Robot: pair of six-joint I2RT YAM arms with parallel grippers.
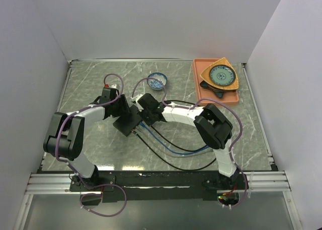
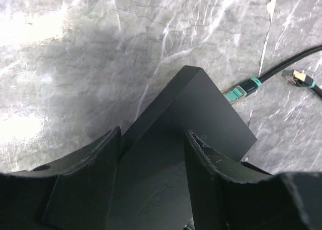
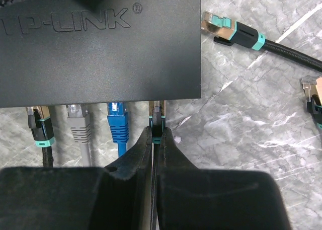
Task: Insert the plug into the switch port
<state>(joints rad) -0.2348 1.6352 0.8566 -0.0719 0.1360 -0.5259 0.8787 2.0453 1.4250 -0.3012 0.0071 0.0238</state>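
The switch point(image 3: 100, 44) is a flat black TP-LINK box; it also shows in the top view point(image 1: 127, 122) and in the left wrist view point(image 2: 201, 119). My right gripper point(image 3: 157, 134) is shut on a gold plug with a teal boot point(image 3: 158, 113). The plug's tip sits at the rightmost socket on the near edge, and how deep it sits is hidden. A black-teal point(image 3: 40, 123), a grey point(image 3: 78, 122) and a blue plug point(image 3: 116, 122) sit in the sockets to its left. My left gripper point(image 2: 151, 149) is at the switch's far edge, one finger point(image 2: 98, 164) beyond it and the other over the top.
Two loose teal-booted plugs lie right of the switch point(image 3: 229, 31) point(image 3: 313, 96). Their cables run over the marble table to the right, behind my right arm. A blue-patterned bowl point(image 1: 157, 81) stands behind the switch. An orange tray point(image 1: 200, 89) with a plate point(image 1: 222, 75) is at the back right.
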